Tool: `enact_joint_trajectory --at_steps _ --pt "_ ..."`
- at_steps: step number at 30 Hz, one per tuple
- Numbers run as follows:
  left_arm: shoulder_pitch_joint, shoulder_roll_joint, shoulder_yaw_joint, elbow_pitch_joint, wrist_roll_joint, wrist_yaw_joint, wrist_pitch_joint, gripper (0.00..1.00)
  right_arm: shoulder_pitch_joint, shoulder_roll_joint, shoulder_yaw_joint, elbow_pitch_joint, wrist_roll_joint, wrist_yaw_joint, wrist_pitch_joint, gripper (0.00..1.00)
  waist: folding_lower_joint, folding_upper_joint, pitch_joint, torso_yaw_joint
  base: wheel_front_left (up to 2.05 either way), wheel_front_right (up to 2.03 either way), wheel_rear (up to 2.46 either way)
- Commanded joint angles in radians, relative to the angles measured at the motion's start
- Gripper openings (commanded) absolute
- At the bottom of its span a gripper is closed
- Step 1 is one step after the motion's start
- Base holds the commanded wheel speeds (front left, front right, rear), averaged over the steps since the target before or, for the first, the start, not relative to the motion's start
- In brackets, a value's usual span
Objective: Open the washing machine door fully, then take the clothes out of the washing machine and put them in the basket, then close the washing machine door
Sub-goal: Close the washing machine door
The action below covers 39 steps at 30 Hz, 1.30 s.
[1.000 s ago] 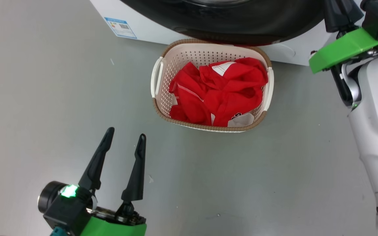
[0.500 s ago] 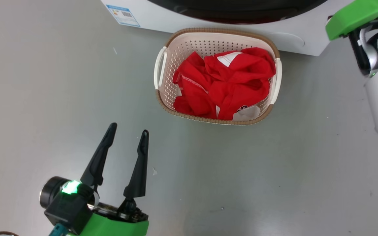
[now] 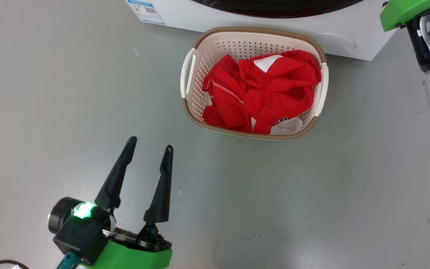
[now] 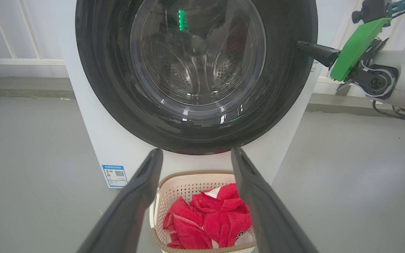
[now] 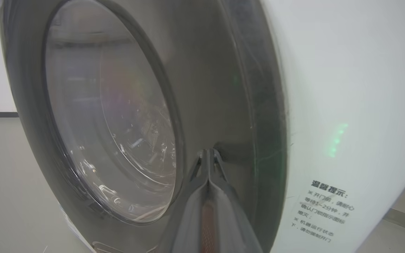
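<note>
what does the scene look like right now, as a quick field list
washing machine door: looks shut against the washing machine
basket: on the floor in front of the machine, below the door
clothes: red, piled in the basket
left gripper: open, empty, off to the basket's left
right gripper: shut, tips at the door's black rim
</note>
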Motion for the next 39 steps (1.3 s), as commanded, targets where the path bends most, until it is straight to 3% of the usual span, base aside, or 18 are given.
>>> enact_joint_trajectory --at_steps 1,12,26,29,30,31,33,34,39 --pt "-0.013 0.009 0.028 -0.021 -0.004 -0.006 -0.008 1.0 -0.038 -0.001 -0.01 -0.012 -0.003 -0.006 -0.001 0.0 0.0 0.0 0.001 0.001 0.0 0.0 0.0" --pt "-0.016 0.009 0.033 -0.014 -0.007 -0.007 -0.008 1.0 -0.026 0.022 -0.011 -0.015 0.0 -0.006 -0.001 0.0 0.0 0.0 -0.013 -0.018 0.0 0.0 0.0" --pt "-0.011 0.009 0.046 -0.001 -0.032 -0.002 -0.008 1.0 0.115 0.088 0.06 -0.112 0.069 -0.006 -0.001 0.0 0.0 0.0 -0.059 -0.114 0.0 0.0 0.0" --pt "-0.008 0.009 0.061 0.0 -0.036 0.014 -0.008 1.0 0.158 0.093 0.078 -0.153 0.082 -0.006 -0.001 0.47 0.0 0.0 -0.075 -0.136 0.0 0.0 0.0" --pt "-0.008 0.009 0.065 -0.002 -0.039 0.018 -0.008 1.0 0.172 0.094 0.082 -0.167 0.086 -0.006 -0.001 0.73 0.0 0.0 -0.081 -0.143 0.0 0.0 0.0" --pt "-0.006 0.009 0.068 -0.002 -0.038 0.021 -0.008 1.0 0.187 0.095 0.085 -0.182 0.09 -0.006 -0.001 0.82 0.0 0.0 -0.088 -0.15 0.0 0.0 0.0" --pt "-0.005 0.009 0.071 -0.001 -0.036 0.024 -0.008 1.0 0.203 0.096 0.089 -0.196 0.094 -0.006 -0.001 0.87 0.0 0.0 -0.095 -0.156 0.0 0.0 0.0" --pt "-0.003 0.009 0.074 -0.002 -0.035 0.026 -0.008 1.0 0.22 0.098 0.092 -0.21 0.096 -0.006 -0.001 1.0 0.0 0.0 -0.102 -0.163 0.0 0.0 0.0" --pt "0.008 0.009 0.081 0.001 -0.035 0.027 -0.008 1.0 0.313 0.102 0.094 -0.286 0.102 -0.006 -0.001 1.0 0.0 0.0 -0.143 -0.193 0.0 0.0 0.0"
